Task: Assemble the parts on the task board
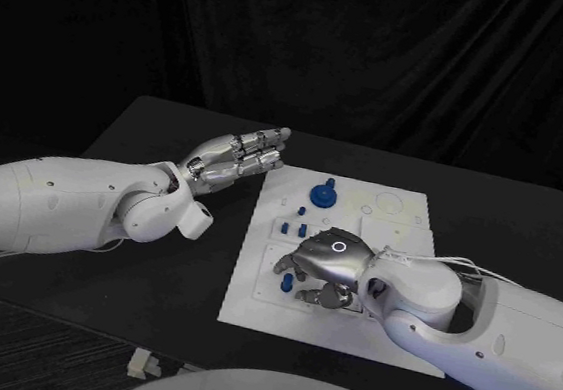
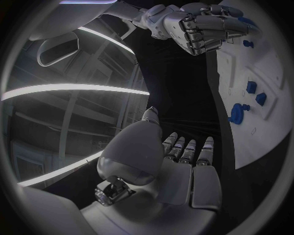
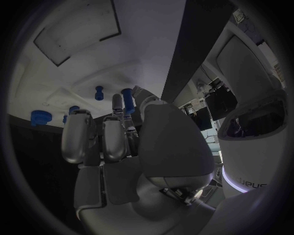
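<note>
The white task board [image 1: 392,236] lies mid-table. My right hand [image 1: 323,263] is low over its near-left part, fingers curled down. In the right wrist view its thumb and a finger [image 3: 117,104] pinch an upright blue peg [image 3: 127,101] above the board [image 3: 73,44]. A second small blue peg [image 3: 99,92] stands just beyond. A large blue knob [image 1: 323,195] stands at the board's far left, with small blue pieces [image 1: 294,228] nearer. My left hand [image 1: 237,159] hovers off the board's far-left edge, fingers straight and apart, holding nothing.
The black table [image 1: 158,235] has bare room to the left of the board and behind it. The left wrist view shows the board's edge [image 2: 269,142], the knob [image 2: 237,112] and my right hand [image 2: 205,24] beyond my left hand [image 2: 181,166].
</note>
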You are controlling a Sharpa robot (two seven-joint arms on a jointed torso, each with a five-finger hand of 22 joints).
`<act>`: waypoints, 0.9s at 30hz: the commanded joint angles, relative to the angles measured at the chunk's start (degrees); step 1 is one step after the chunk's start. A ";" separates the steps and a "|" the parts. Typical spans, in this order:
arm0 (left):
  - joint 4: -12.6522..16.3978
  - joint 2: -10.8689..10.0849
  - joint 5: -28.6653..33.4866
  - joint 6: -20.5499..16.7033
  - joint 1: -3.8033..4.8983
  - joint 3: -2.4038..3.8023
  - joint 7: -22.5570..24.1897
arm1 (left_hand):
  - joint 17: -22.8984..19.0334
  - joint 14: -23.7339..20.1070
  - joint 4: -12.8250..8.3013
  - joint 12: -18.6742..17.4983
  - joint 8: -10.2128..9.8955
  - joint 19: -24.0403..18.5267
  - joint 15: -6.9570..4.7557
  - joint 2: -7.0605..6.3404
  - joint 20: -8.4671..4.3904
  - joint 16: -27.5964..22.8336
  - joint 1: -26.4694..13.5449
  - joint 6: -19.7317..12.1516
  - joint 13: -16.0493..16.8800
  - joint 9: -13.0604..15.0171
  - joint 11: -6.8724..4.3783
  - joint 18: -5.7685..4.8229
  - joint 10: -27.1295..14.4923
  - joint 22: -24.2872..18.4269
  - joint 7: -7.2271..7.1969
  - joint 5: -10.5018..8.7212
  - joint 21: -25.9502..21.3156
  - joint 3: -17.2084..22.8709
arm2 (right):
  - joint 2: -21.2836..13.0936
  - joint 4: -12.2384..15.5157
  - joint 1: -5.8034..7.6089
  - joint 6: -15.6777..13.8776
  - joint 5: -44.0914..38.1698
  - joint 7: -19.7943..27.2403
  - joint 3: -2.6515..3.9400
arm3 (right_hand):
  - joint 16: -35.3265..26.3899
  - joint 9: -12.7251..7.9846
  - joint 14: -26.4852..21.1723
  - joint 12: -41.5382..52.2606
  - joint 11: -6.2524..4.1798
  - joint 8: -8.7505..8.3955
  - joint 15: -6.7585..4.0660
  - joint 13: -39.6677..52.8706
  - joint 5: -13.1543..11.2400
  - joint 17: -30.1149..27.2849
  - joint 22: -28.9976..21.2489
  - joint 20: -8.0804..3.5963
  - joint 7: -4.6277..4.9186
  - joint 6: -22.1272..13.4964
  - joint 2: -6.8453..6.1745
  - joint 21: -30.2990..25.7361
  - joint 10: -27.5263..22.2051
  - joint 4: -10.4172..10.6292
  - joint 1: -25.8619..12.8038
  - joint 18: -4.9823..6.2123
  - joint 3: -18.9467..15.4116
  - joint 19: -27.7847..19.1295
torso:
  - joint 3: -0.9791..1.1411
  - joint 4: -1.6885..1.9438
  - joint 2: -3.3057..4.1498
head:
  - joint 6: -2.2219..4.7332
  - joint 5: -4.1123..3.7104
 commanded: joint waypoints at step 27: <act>-0.01 0.34 0.44 0.62 -0.08 0.06 2.07 | -0.07 0.08 -0.06 0.42 0.18 0.08 0.46 -0.33 0.42 -0.21 1.49 0.77 0.01 0.08 0.13 0.78 0.02 0.00 -1.42 0.52 -0.09 0.53 | -18.92 5.39 12.03 -9.02 25.18 -5.77 0.02 | -7.87 -0.53 -3.64 14.67 -3.52 6.44 -2.12 7.83 -2.38 -12.37 6.37 -1.88 2.06 13.01 1.41 -12.29 10.40 4.77 1.05 2.35 -3.32 -3.90 | 0.01 0.04 -0.13 | -0.01 -2.39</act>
